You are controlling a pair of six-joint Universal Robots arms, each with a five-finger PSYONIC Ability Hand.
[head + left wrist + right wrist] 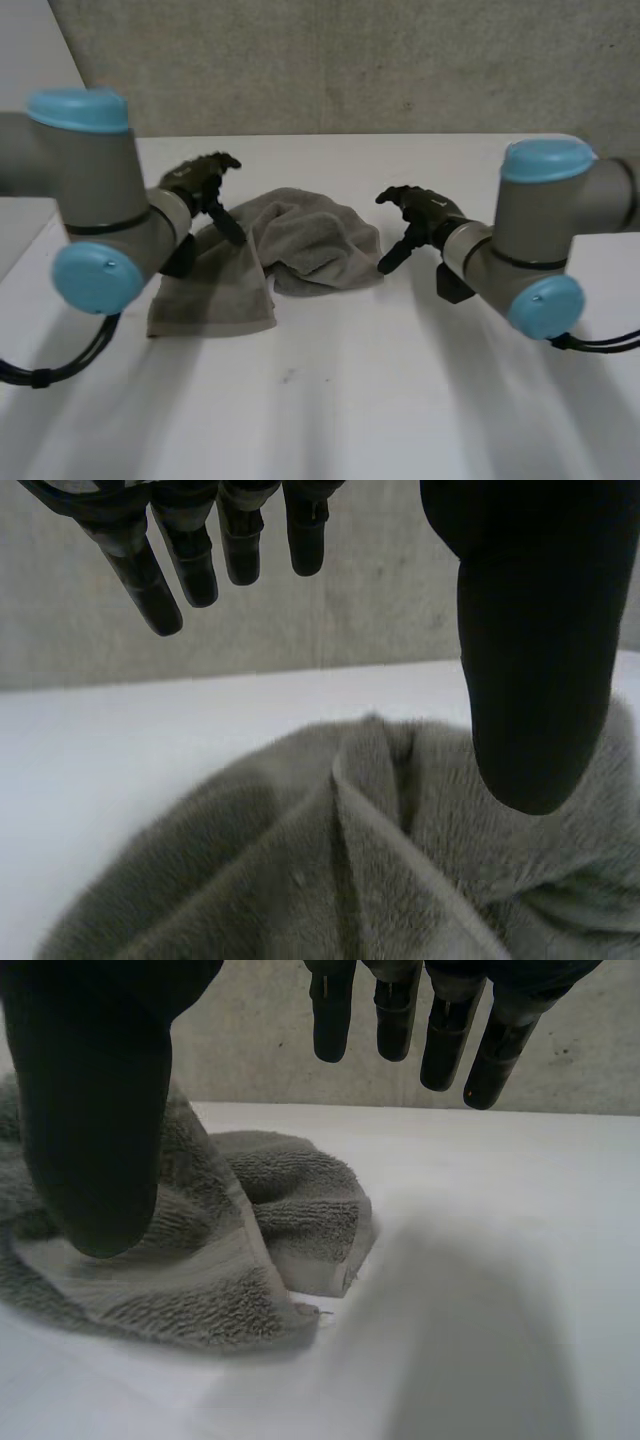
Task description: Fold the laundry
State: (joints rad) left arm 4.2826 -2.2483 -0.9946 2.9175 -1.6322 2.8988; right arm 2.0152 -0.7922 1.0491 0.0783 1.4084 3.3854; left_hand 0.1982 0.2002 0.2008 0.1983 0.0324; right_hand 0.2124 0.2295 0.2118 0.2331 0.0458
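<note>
Grey towel (290, 250) lies crumpled on white table (400, 400).

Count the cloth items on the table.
1. A crumpled grey towel lies in the middle of the table, between the left hand and the right hand, both open. It is bunched, so a smaller piece under its folds can't be ruled out.

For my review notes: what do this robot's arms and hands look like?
The left arm and right arm are thick grey cylinders with rounded light-blue caps at the joints. The left hand and right hand are black, with slim segmented fingers and a broad thumb.
</note>
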